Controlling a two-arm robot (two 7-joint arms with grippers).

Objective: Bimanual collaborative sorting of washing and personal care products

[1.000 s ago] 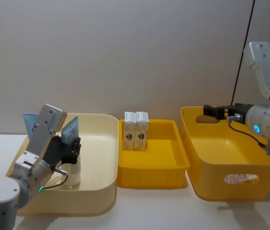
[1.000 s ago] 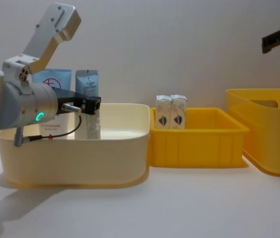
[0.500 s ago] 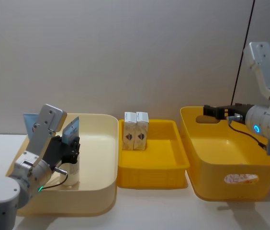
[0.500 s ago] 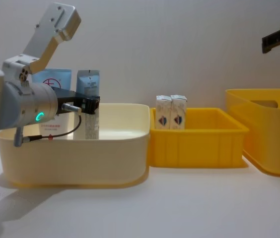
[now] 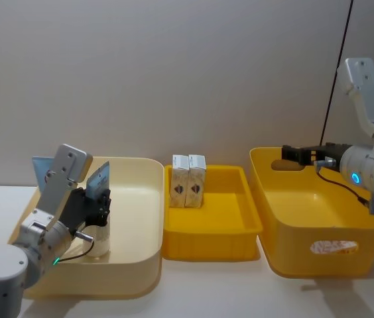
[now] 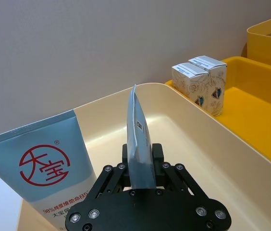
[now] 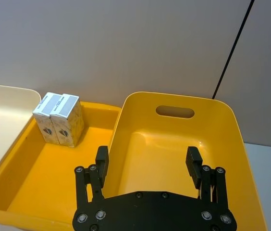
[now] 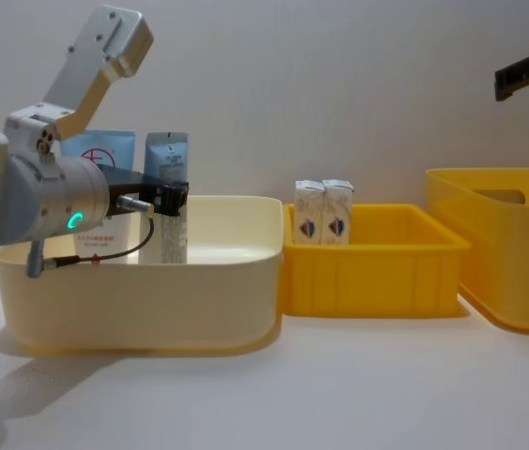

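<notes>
1. Left claw [image 5: 98, 207]: clenched on the slim, tapered pale blue-white squeeze tube [image 6: 138, 137], inside the cream plastic bin [image 5: 140, 265] at the left of the white tabletop [image 5: 207, 295].
   - The tube stands upright with its crimped end up and its lower end near the bin floor.
   - Change: over the last second the claw closed a little on the tube, then came to rest. There has been no visible motion in the last half second.
   - Judgement: the tube is either just gripped or about to be let go. Which of the two cannot be told.
2. Flat pale blue squeeze tube with a round red logo [image 6: 39, 168]: stands in the left part of the bin, just beside the held tube. Unmoved.
3. Two small white cartons with blue-red emblems [image 5: 188, 180]: upright and touching, in the far-left corner of the shallow yellow tray [image 5: 207, 246]. Unmoved.
4. Deep yellow plastic bin with a handle slot [image 5: 326, 255]: holds a white-and-red patterned item, seen through the front slot.
5. Right claw [image 7: 147, 161]: released, with the jaws spread wide, hanging above this bin's far rim. Unchanged.
   - Judgement: it waits for a hand-over, and the sorting is only partly done.
</notes>
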